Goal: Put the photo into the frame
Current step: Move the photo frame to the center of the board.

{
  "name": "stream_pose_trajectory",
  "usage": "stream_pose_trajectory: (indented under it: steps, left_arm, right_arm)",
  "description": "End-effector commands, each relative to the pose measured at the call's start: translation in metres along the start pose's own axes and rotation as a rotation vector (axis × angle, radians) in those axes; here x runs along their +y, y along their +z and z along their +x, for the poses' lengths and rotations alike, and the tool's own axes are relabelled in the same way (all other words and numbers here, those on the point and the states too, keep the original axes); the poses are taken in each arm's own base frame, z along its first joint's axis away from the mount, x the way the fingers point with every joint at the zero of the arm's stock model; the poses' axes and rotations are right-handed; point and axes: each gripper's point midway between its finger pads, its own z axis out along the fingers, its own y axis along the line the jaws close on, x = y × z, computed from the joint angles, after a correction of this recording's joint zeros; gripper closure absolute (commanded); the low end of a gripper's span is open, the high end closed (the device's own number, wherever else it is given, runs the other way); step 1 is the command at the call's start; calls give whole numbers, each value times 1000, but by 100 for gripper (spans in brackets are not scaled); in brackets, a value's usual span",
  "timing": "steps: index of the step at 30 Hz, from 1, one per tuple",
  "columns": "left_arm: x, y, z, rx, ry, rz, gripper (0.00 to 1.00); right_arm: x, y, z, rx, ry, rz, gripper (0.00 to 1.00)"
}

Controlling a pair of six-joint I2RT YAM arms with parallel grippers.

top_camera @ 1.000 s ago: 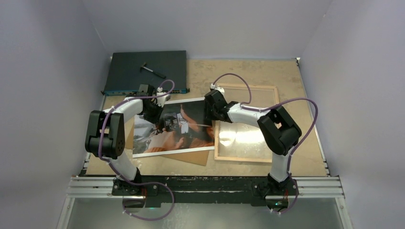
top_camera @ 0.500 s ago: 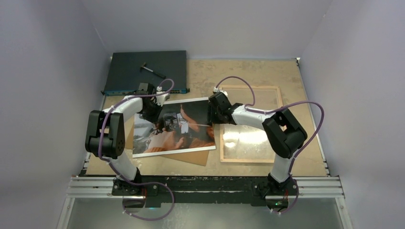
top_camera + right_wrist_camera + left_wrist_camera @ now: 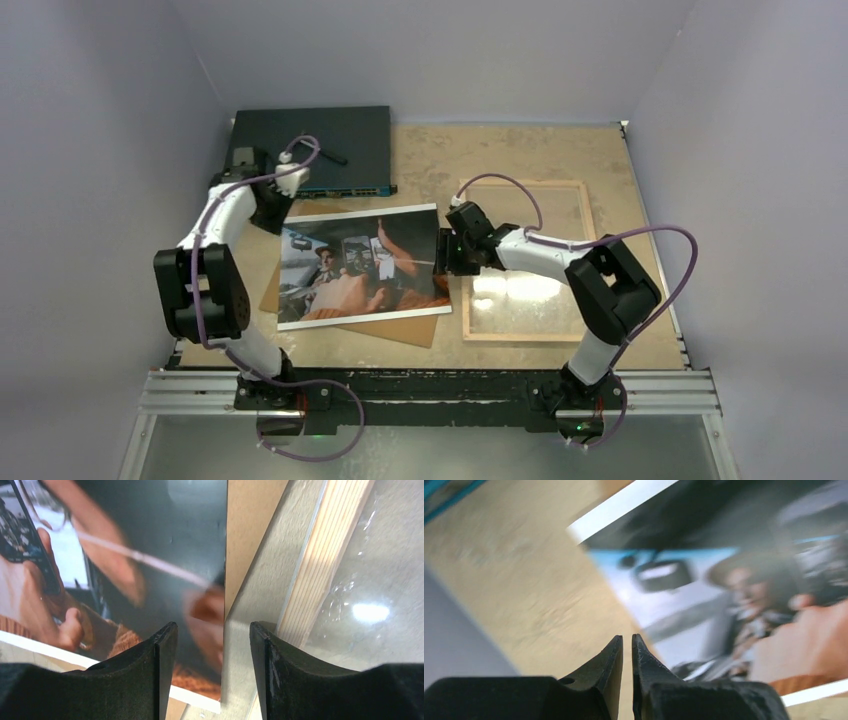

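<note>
The photo (image 3: 362, 265) lay face up on the table (image 3: 440, 150), between the two arms and a little left of centre, its white border showing along the near and far edges. Under the photo a brown board (image 3: 400, 328) stuck out past the near right corner and as a narrow strip along the right edge. Just right of the photo, apart from it with a strip of bare table between, lay the frame (image 3: 515, 334), light wood side up, with a lamp's glare on its clear pane.

At the photo's right edge sat the right gripper (image 3: 447, 252). Its fingers stood spread and held nothing: in the wrist view one finger (image 3: 162, 650) was over the dark part of the photo, and the other was over the bare strip beside the frame's wooden rail.

The left gripper (image 3: 268, 212) was by the photo's far left corner. Its fingertips (image 3: 616, 650) were pressed almost together, empty, and were over bare table just off the photo's left edge.

Beyond the photo's far edge, a little apart, lay a flat dark box (image 3: 310, 135).
</note>
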Motion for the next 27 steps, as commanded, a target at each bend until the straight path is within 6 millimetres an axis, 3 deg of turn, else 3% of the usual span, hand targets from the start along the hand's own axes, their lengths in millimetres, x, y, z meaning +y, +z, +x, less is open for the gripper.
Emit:
stream_pose_trajectory:
  steps: [1,3,5,10,20,27]
  left_arm:
    - [74,-7,58,115,-8,-134,90]
    - [95,-2,85,140,-52,-156,90]
    - [103,3,108,177,-76,-172,90]
    - [90,18,132,189,-89,-156,90]
    - [43,49,131,175,-107,-39,90]
    - [26,57,123,172,-84,-23,92]
  right_arm:
    - [0,-15,18,64,5,-18,41]
    - [0,-14,21,73,1,-21,41]
    - [-1,-12,26,84,1,-26,41]
    - [0,-11,35,94,11,-33,41]
    - [6,-18,55,117,56,-95,40]
    - [19,-20,61,134,78,-162,40]
